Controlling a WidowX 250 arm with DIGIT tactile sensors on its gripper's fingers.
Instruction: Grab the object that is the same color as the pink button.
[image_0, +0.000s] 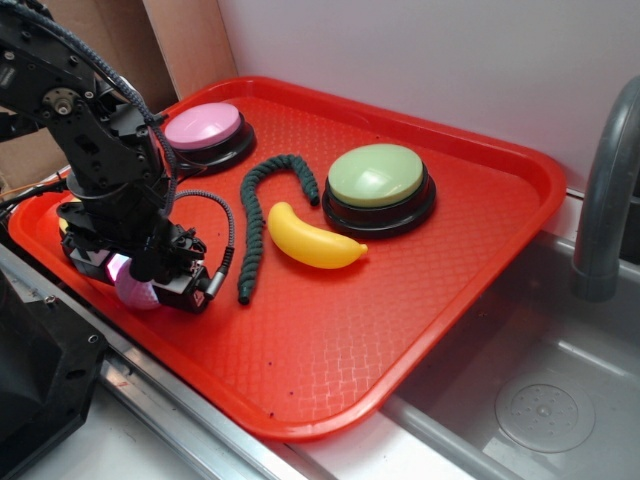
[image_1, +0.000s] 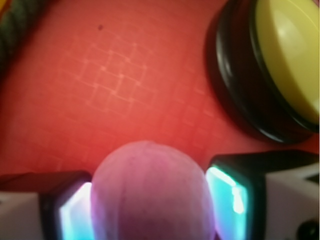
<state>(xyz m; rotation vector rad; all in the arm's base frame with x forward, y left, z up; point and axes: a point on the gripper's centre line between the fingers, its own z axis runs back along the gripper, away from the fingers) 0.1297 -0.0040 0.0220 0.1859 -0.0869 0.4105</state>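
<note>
Gripper (image_1: 150, 210) closed around pink ball (image_1: 152, 195) on red tray (image_0: 400, 300), no legible writing anywhere.

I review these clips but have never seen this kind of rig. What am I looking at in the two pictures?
The black machine is a small robot arm. The exterior view looks on from the side; the wrist view looks down from the arm's gripper. A red tray holds a pink button, a green button, a yellow button, a toy banana and a dark rope. The two fingers flank a pink ball, apparently gripping it.
</note>
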